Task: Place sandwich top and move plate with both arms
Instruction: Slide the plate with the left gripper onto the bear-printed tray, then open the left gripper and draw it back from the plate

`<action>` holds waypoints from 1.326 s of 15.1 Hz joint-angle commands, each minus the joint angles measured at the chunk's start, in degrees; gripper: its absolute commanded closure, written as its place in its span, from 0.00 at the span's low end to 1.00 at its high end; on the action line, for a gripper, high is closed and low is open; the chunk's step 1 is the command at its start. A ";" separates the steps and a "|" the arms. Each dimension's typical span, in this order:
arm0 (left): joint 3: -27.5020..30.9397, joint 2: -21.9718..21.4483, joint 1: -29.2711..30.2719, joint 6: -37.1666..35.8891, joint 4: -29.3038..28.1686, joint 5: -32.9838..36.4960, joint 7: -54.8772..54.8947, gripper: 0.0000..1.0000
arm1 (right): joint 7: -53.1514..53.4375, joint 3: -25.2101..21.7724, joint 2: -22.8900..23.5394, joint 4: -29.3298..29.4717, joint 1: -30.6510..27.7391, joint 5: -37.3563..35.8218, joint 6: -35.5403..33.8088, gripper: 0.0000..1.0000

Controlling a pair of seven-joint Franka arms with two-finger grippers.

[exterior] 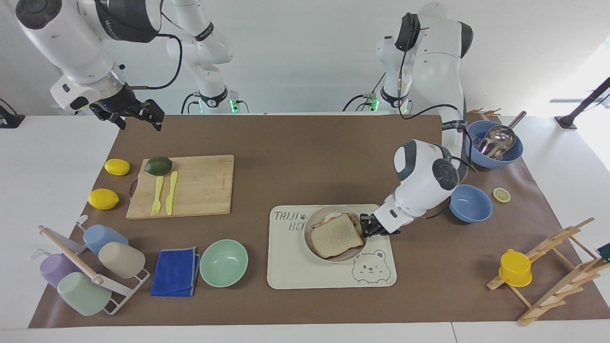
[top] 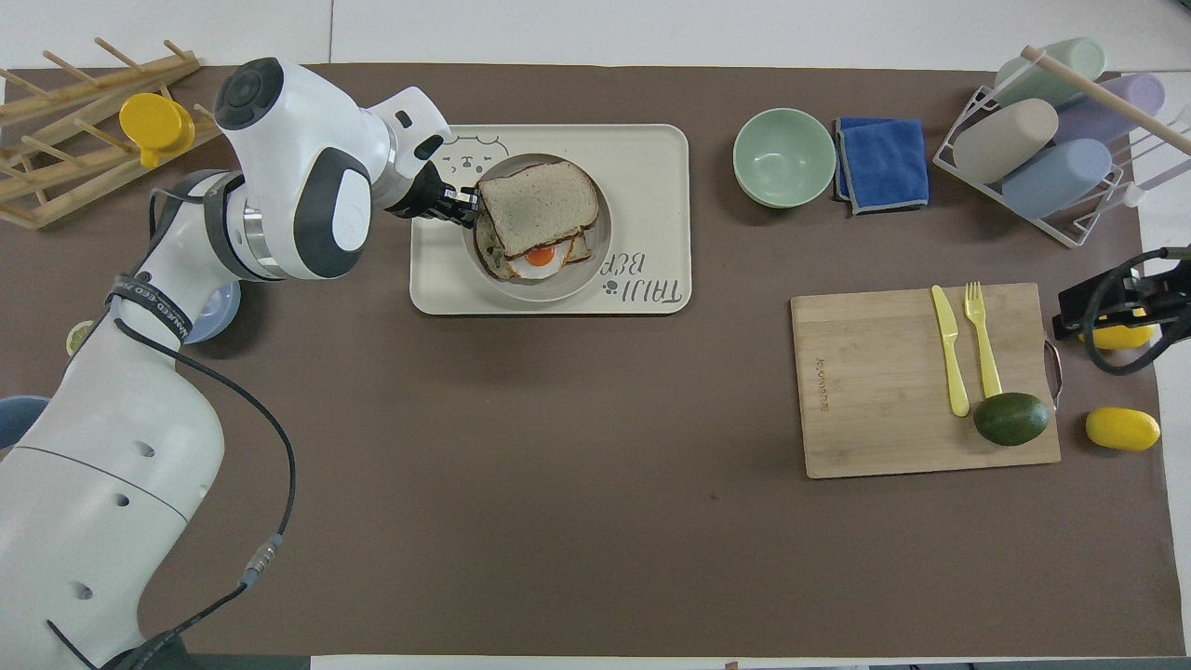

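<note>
The round beige plate point(exterior: 309, 227) point(top: 558, 288) is over the cream bear tray point(exterior: 305, 271) point(top: 651, 158), near the tray's middle; I cannot tell whether it rests on it. On the plate lies toast with a fried egg point(top: 541, 253), and the sandwich top point(exterior: 336, 234) point(top: 538, 195) lies askew over it. My left gripper point(exterior: 366, 228) point(top: 465, 203) is shut on the plate's rim at the side toward the left arm's end. My right gripper point(exterior: 138, 116) point(top: 1107, 302) hangs open and empty over the lemon end of the table; that arm waits.
A mint-green bowl point(exterior: 223, 262) and a blue cloth point(exterior: 175, 271) lie beside the tray. The cutting board point(exterior: 190, 186) carries an avocado, fork and knife, with two lemons beside it. Two blue bowls point(exterior: 470, 203) sit close to the left arm's elbow. A cup rack and a wooden rack stand at the table's ends.
</note>
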 commanded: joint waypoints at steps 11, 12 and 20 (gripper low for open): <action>0.89 -9.81 7.08 -10.48 -0.12 -2.96 0.16 0.00 | -1.28 0.17 -0.43 -0.08 -0.59 1.11 -0.68 0.00; 1.33 -12.44 8.65 -13.63 -0.74 -2.35 0.07 0.00 | -1.28 0.17 -0.43 -0.08 -0.59 1.11 -0.68 0.00; 4.76 -30.46 10.78 -39.30 -3.03 15.74 -0.72 0.00 | -1.28 0.17 -0.43 -0.08 -0.59 1.11 -0.68 0.00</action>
